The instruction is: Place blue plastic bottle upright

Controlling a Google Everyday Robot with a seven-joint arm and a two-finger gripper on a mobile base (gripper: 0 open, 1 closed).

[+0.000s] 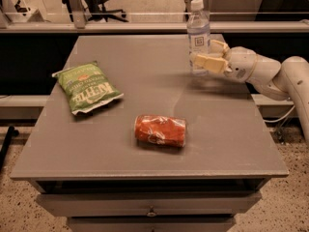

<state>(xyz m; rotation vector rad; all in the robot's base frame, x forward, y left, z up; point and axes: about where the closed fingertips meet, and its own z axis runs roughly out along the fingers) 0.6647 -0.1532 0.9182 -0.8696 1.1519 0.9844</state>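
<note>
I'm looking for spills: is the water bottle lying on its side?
No, the blue plastic bottle stands upright, end effector gripping its lower part.

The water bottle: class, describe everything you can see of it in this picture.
The bottle is small and made of clear plastic, with a white screw cap and a pale blue-and-white label around its middle. It stands upright near the far right edge of the grey table, its base on or just above the top. The gripper is closed on its lower half, a finger on either side. Nothing else touches it.
</note>
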